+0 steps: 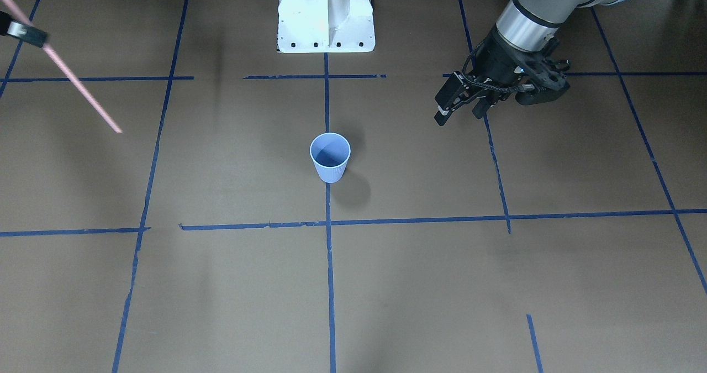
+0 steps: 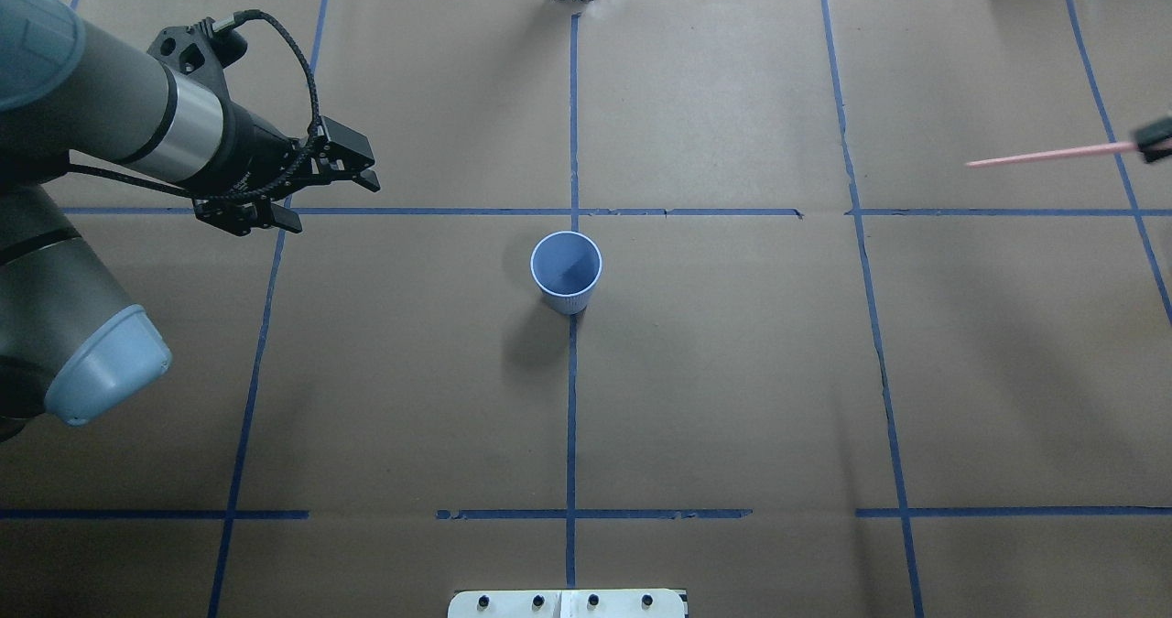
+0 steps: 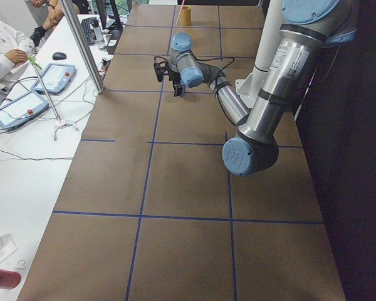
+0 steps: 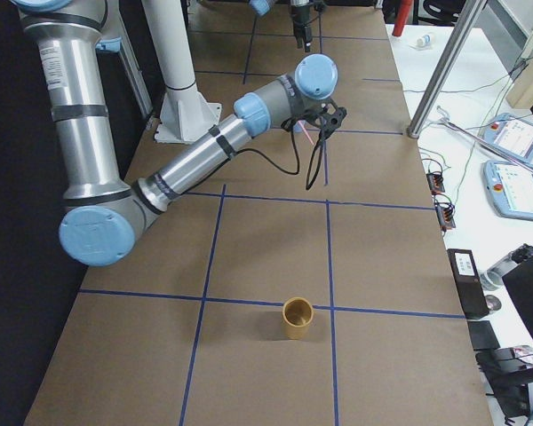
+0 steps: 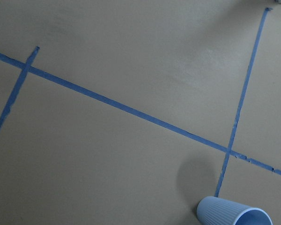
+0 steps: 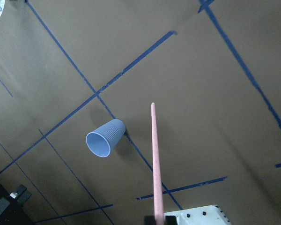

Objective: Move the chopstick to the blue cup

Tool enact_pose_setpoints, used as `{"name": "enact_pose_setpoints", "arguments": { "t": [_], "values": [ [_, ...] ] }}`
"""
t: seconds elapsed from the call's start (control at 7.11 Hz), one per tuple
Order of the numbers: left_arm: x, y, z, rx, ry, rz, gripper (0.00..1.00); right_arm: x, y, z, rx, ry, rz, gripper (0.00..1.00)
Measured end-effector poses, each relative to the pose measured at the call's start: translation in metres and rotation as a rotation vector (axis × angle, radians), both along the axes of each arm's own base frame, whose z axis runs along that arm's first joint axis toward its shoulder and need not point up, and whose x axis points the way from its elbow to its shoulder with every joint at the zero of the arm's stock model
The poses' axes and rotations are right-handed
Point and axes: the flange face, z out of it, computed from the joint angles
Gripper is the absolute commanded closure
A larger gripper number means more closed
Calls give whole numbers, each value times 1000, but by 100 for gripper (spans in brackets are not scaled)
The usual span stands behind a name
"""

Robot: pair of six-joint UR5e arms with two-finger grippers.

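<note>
The light blue ribbed cup (image 2: 567, 270) stands upright at the middle of the table on a blue tape line; it also shows in the front view (image 1: 330, 157), the left wrist view (image 5: 232, 212) and the right wrist view (image 6: 105, 138). My right gripper (image 2: 1155, 146) is at the far right edge, shut on the pale pink chopstick (image 2: 1053, 155), which is held in the air, pointing toward the cup and well away from it. The chopstick also shows in the front view (image 1: 83, 88) and the right wrist view (image 6: 155, 159). My left gripper (image 2: 334, 199) hovers open and empty, left of the cup.
A tan cup (image 4: 298, 318) stands near the table's right end. The white robot base (image 1: 326, 16) is at the table's robot-side edge. Blue tape lines (image 2: 572, 417) grid the brown table cover. Operators' desks with pendants (image 3: 25, 103) run along the far side.
</note>
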Motion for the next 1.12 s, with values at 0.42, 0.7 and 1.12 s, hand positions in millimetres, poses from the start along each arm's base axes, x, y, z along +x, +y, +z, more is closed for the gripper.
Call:
{"name": "enact_pose_setpoints", "arguments": {
  "t": [0.42, 0.7, 1.12],
  "values": [
    [-2, -2, 10, 16, 9, -2, 0, -119, -30, -76, 2, 40, -112, 100],
    [0, -3, 12, 16, 7, 0, 0, -181, -36, -107, 36, 55, -170, 100],
    [1, -3, 13, 15, 7, 1, 0, -268, -50, -133, 123, 60, -216, 100]
  ]
}}
